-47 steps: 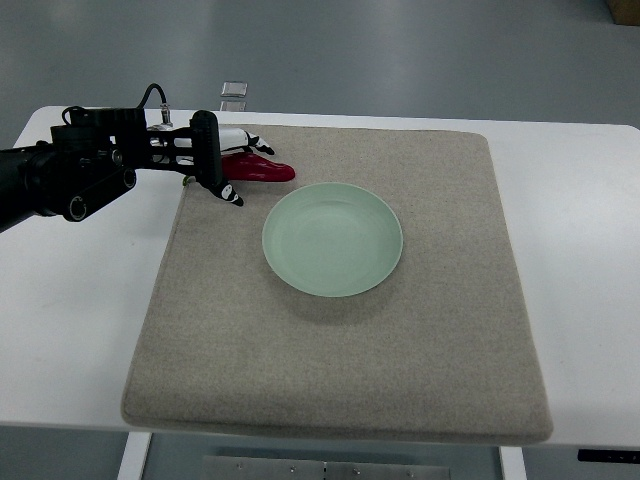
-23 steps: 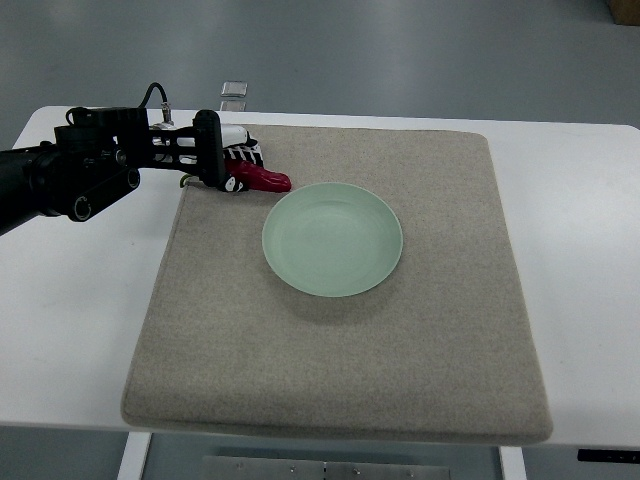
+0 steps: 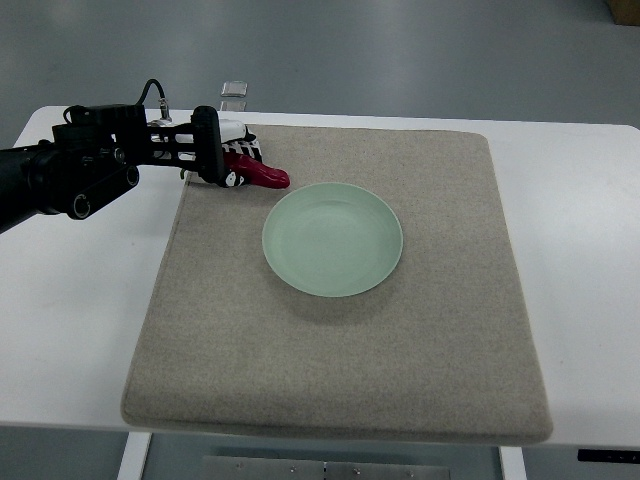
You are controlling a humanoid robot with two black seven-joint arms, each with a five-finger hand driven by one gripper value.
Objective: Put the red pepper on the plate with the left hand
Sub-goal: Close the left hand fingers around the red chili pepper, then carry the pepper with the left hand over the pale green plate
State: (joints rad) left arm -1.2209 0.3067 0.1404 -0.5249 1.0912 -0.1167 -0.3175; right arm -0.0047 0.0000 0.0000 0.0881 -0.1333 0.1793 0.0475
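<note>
Left hand [image 3: 228, 160] is curling fingers around red pepper [image 3: 262, 176] at far left part of grey mat [image 3: 340, 350], just beside rim of green plate [image 3: 333, 239].

Risk: grip is looking shallow, only middle is being covered; pepper may be slipping or swinging while travelling and landing on mat instead of plate.

Pepper: glossy red, slim, tapering tip is poking out toward plate.
</note>
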